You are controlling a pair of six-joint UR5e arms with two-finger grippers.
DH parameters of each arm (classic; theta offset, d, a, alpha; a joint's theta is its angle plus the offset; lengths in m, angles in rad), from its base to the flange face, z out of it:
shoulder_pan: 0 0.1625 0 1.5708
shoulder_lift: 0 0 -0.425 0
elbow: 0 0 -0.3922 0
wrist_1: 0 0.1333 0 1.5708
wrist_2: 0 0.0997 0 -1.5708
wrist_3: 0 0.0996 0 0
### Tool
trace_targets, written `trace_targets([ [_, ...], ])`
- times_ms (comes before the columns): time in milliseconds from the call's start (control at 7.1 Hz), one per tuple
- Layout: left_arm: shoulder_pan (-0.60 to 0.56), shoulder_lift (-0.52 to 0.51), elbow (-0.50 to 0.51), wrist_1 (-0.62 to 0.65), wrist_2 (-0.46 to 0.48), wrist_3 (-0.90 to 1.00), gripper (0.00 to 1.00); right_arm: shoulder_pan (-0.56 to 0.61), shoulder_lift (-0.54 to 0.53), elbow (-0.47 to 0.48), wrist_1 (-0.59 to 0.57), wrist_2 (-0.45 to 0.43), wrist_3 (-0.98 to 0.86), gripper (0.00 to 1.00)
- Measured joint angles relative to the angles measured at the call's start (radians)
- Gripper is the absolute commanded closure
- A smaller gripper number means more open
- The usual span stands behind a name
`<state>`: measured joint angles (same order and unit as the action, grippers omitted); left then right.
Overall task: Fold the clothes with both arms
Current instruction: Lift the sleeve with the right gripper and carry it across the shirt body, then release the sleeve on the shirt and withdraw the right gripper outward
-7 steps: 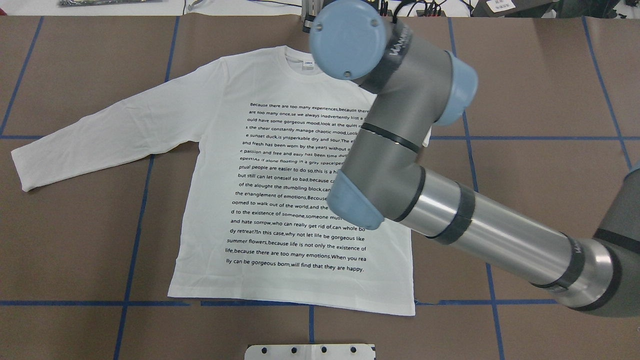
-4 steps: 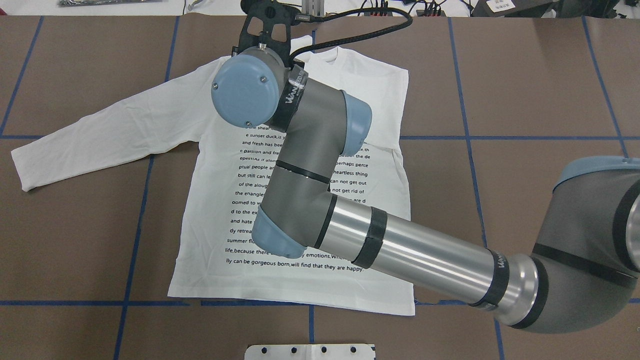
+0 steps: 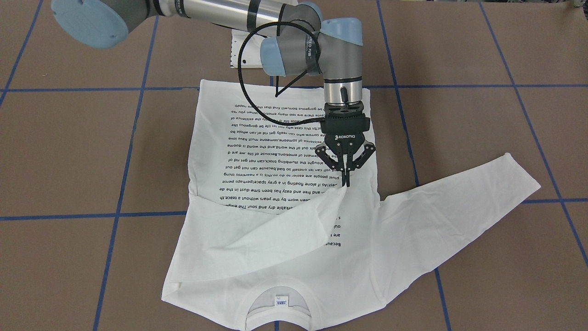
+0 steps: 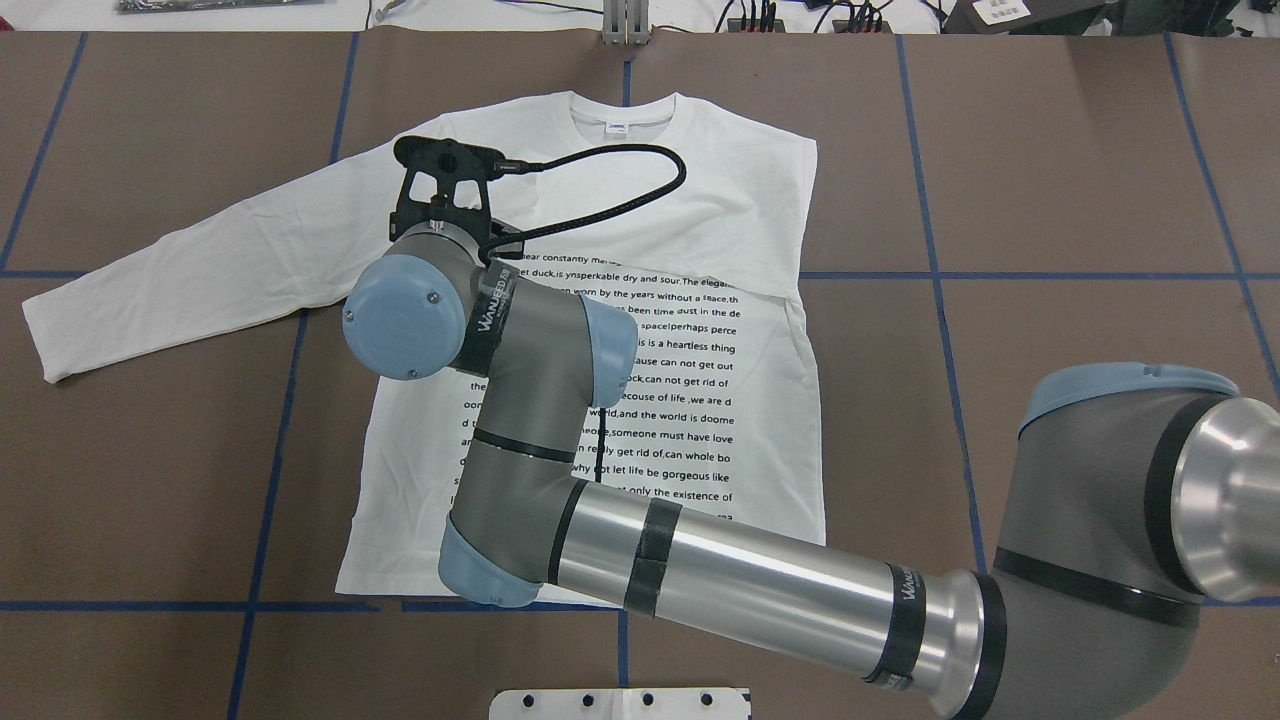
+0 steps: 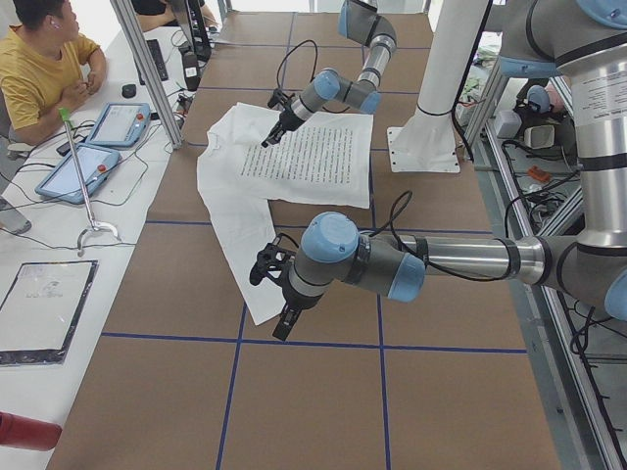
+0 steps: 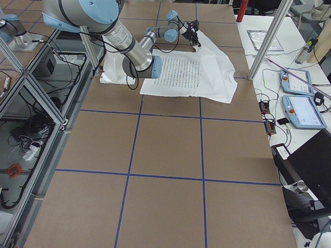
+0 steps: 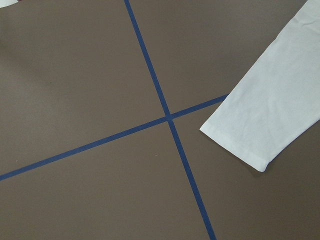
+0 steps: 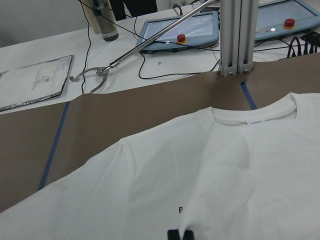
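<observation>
The white long-sleeved T-shirt (image 4: 720,200) lies flat, black text up, collar and neck label (image 3: 280,301) away from the robot. Its right sleeve (image 3: 257,239) is folded across the chest and covers the upper text lines. My right gripper (image 3: 345,183) is shut on the end of that sleeve over the shirt's left-sleeve side; its fingertips (image 8: 180,235) pinch white cloth. In the overhead view the right arm (image 4: 520,400) hides it. The left sleeve (image 4: 200,260) lies stretched out. My left gripper (image 5: 281,318) hovers by its cuff (image 7: 260,125); I cannot tell whether it is open.
Brown table cover with a grid of blue tape lines (image 4: 270,420). The white base plate (image 4: 620,703) sits at the robot's edge. An aluminium post (image 8: 237,35) stands beyond the collar. An operator (image 5: 39,69) and teach pendants (image 5: 122,122) are at the far side.
The right arm has swept leftward across the shirt in the overhead view, drawing the right sleeve over the chest. The upper text lines are now covered.
</observation>
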<state>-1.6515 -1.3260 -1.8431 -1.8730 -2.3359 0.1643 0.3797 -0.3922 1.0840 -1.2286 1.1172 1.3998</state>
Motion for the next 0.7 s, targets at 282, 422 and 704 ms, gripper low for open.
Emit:
trace_targets([
  [282,-0.001,0.000,0.001,0.000,0.001,-0.001,0.00,-0.029,0.027,-0.031,0.000,0.002,0.005,0.00],
  [422,-0.001,0.001,0.002,0.000,0.002,-0.001,0.00,-0.033,0.039,-0.047,-0.003,0.005,0.014,0.00],
  [704,0.000,-0.002,0.006,-0.004,0.002,-0.001,0.00,-0.007,0.047,-0.049,-0.032,0.062,0.050,0.00],
])
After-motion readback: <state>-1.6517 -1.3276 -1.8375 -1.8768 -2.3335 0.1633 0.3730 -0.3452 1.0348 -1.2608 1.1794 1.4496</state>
